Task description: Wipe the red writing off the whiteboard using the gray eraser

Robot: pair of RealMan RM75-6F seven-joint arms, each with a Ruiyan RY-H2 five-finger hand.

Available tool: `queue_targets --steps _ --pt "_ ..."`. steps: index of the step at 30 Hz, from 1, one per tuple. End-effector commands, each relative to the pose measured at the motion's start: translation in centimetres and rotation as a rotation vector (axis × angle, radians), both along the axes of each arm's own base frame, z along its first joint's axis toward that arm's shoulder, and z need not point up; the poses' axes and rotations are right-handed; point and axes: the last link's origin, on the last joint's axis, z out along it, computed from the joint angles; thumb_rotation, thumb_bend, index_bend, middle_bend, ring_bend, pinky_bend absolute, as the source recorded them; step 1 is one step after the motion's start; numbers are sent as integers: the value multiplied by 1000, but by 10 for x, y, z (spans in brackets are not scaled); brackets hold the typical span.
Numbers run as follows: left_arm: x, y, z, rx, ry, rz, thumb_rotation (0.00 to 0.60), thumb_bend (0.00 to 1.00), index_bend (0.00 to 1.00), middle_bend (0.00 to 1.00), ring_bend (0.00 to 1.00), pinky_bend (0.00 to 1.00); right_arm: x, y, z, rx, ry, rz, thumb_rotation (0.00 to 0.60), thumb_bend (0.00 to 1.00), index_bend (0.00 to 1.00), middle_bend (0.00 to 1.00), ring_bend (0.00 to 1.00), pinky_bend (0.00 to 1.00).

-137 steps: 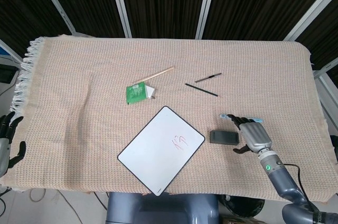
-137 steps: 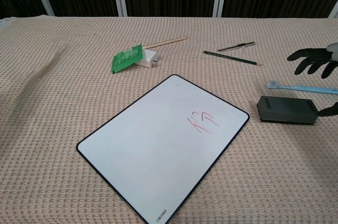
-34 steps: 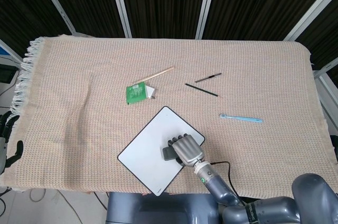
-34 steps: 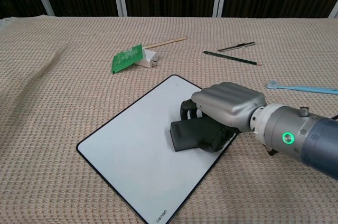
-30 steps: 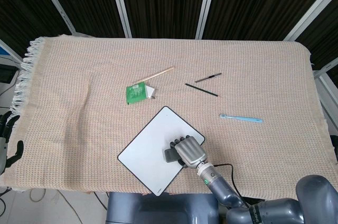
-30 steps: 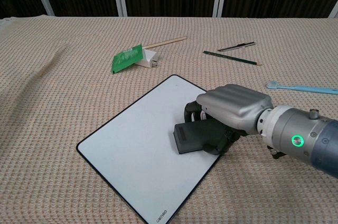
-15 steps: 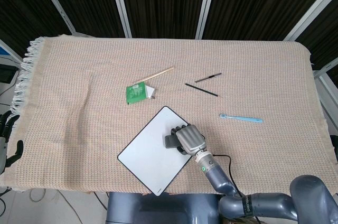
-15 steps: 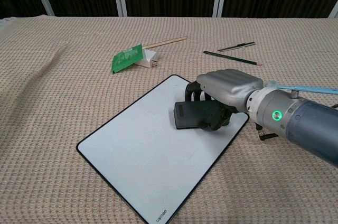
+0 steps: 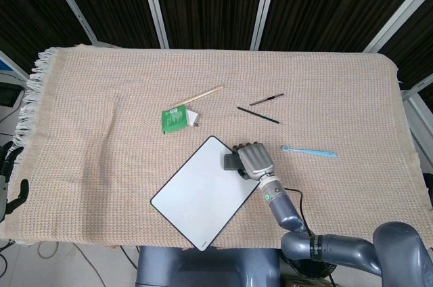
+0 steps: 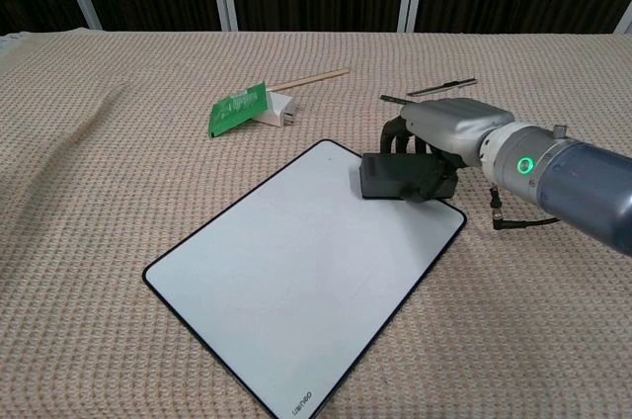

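- Right hand point(image 10: 444, 137) grasps the gray eraser point(image 10: 400, 177), fingers curled over its top; seen in the head view at point(image 9: 254, 158), with the eraser at point(image 9: 232, 162).
- Eraser sits at the upper right edge of the whiteboard point(image 10: 296, 271), right of frame centre in the chest view; whether it presses flat on the surface or overhangs the rim, I cannot tell.
- Whiteboard point(image 9: 196, 195) lies tilted like a diamond on the woven beige cloth point(image 9: 101, 97), low centre of the head view. Its visible surface reads plain white in both views.
- Left hand point(image 9: 8, 179) shows only at the far left edge of the head view, off the cloth; too little is visible to tell how its fingers stand.
- Green packet point(image 10: 237, 108) with a small white block point(image 10: 279, 108) beside it, upper left of the board.
- Wooden stick point(image 10: 311, 78) just above the packet.
- Two dark pens point(image 9: 264, 107), upper centre of the head view.
- Light blue toothbrush point(image 9: 310, 152) lies right of the right hand, apart from it.
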Motion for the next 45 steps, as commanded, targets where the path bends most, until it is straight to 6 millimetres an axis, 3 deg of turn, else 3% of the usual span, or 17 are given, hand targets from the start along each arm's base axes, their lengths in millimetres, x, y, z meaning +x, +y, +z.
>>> queue_targets --steps 1,11,23,26,30,34,45 --pt "0 0 0 -1 0 1 600 489 105 8 0 0 -10 -1 19 -19 10 -6 600 380 475 464 442 422" --pt "1 -1 -2 0 5 -2 600 489 104 8 0 0 -47 16 53 1 31 -41 600 381 475 446 426 421" --pt "1 -2 -4 -4 9 -4 600 489 104 8 0 0 -82 33 58 19 83 -49 600 341 433 363 349 396" --pt "2 -2 -4 -4 6 -4 600 489 104 8 0 0 -90 30 57 14 98 -59 600 301 380 323 320 374" --pt "2 -2 -4 -2 6 -4 600 489 104 8 0 0 -95 28 61 9 104 -67 600 158 178 156 156 287" --pt "1 -2 -4 -6 8 -2 600 489 104 8 0 0 -96 29 68 -2 91 -81 600 83 38 38 27 166" --pt "1 -2 -4 -2 11 -4 600 489 104 8 0 0 -88 48 118 -60 29 -103 600 63 0 4 0 150"
